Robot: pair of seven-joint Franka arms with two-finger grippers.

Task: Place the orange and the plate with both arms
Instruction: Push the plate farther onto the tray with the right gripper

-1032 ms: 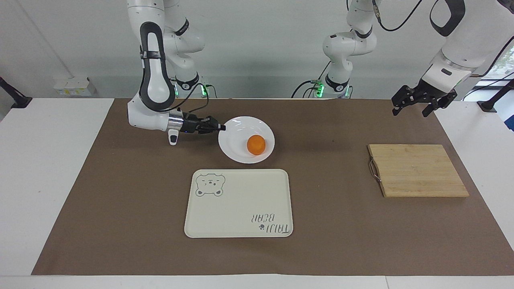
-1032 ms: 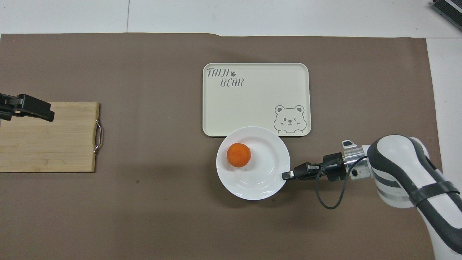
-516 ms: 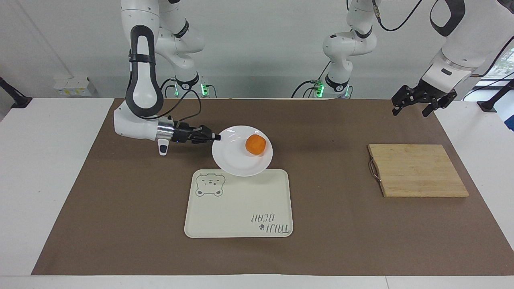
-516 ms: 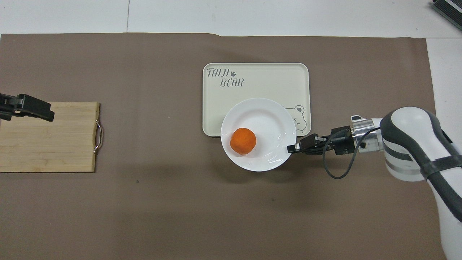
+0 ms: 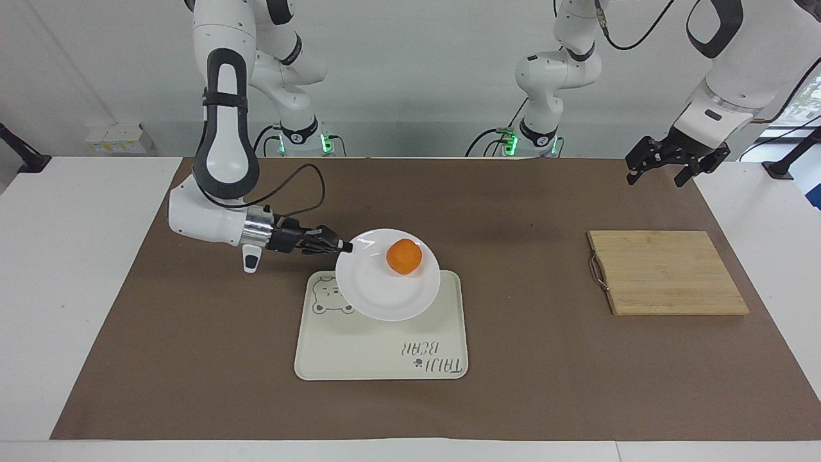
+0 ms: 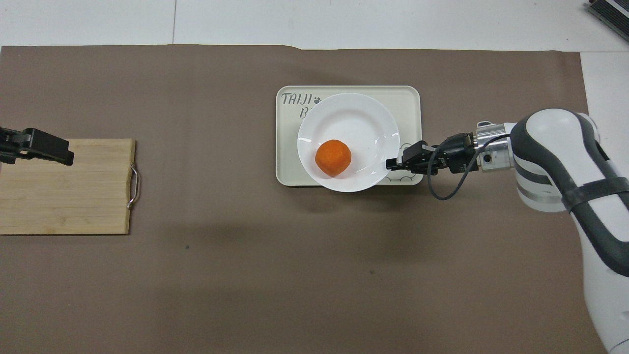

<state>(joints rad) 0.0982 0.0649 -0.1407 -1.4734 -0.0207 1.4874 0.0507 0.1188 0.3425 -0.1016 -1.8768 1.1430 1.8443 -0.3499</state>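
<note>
A wide table covered with a brown paper mat (image 5: 545, 385), seen from across the table and from above. Reading the facing view from one edge to the other:

First comes the right arm (image 5: 221, 128), a white jointed robot arm with black trim, bending down from its base so that its wrist lies almost level above the mat. Its black right gripper (image 5: 345, 246) points sideways toward the middle of the table, and its two fingertips are pinched together on the rim of the plate (image 5: 378, 295).

The plate is round, glossy and white, with a raised rim. It is held up in the air, tilted, over the tray (image 5: 359, 359), covering most of the tray's half nearer the robots. The orange (image 5: 404, 256), a small round bright-orange fruit, sits on the plate, on the part of it nearer the robots.

The tray is a cream rectangle lying flat on the mat near the middle of the table. It has a bear face printed in one corner and lettering in the corner diagonally across; the plate hides part of both in the overhead view.

Further along, toward the left arm's end of the table, a wooden cutting board (image 5: 667, 273) with a metal handle lies flat on the mat.

Last, the left arm (image 5: 731, 70) waits, raised. Its left gripper (image 5: 660, 172) hangs over the cutting board, fingers spread apart, holding nothing.
</note>
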